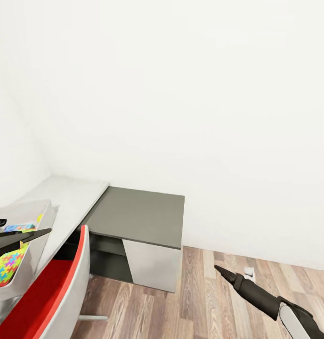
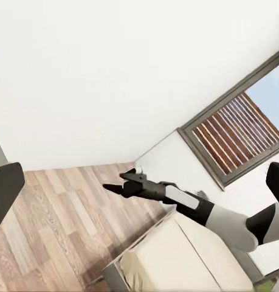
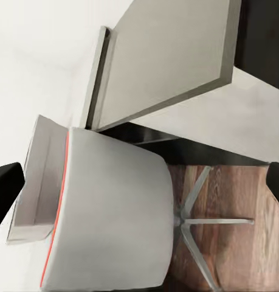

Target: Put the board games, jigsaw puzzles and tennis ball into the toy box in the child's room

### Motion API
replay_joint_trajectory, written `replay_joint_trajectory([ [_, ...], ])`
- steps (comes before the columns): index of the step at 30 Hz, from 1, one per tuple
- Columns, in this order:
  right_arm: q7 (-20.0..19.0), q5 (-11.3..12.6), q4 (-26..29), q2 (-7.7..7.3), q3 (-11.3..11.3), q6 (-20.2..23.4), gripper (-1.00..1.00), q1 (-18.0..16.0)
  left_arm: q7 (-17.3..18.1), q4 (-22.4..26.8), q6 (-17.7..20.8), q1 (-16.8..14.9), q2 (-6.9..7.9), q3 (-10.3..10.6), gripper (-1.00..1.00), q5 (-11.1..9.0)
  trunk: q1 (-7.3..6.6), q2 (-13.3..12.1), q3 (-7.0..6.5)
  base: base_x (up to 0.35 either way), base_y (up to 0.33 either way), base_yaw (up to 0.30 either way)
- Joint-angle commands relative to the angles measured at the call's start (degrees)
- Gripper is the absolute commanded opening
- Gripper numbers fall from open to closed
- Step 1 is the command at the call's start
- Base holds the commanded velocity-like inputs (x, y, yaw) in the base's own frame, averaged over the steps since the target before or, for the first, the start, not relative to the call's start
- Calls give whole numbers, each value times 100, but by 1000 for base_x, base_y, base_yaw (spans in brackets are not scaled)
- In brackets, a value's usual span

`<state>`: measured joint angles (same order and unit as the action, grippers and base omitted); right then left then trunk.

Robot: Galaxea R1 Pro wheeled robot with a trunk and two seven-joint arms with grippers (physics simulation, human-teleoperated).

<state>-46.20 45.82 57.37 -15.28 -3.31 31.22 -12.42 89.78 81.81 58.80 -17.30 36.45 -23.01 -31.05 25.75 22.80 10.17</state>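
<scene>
White wall [image 1: 181, 94] backs the L-shaped table [image 1: 138, 214] at left | red-seated chair [image 1: 63, 292] stands near it | toy box [image 1: 32, 212] sits on the table's far-left edge with a jigsaw [image 1: 6, 268] inside | left gripper [image 1: 25, 238] hovers over the box, right gripper [image 1: 223, 273] over the floor [image 1: 204, 301]; jaws of both open.

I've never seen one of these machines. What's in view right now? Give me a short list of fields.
place: white-walled room, wood floor
desk: L-shaped, light grey part meeting dark grey part
toy box: grey bin on the light part, jigsaw inside
chair: grey shell, red seat, at the desk
left pincer: over the bin, fingers look open
right pincer: above the floor, holding nothing
bed: cream mattress, left wrist view
</scene>
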Motion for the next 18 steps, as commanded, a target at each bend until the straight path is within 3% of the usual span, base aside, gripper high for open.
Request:
replay_joint_trajectory([
  [1, 16, 36, -186, 2, 183, -172, 100, -6, 22, 2, 61, -2, 1, 2, 100, 3, 4, 12, 4, 0, 0, -219],
  [5, 52, 32, -798, 6, 574, -776, 100, -7, 22, 8, 61, -2, -8, 12, 100, -2, 4, 12, -24, 0, 0, -219],
  [12, 220, -44, -1571, 9, 857, -1463, 100, -6, 22, 24, 61, -5, -38, 17, 100, -5, 4, 12, -74, 0, 0, -219],
  [18, 773, -496, -1938, 91, 1024, -1921, 100, -6, 22, 32, 61, -2, -61, 85, 100, -6, 4, 12, -119, 0, 0, -207],
])
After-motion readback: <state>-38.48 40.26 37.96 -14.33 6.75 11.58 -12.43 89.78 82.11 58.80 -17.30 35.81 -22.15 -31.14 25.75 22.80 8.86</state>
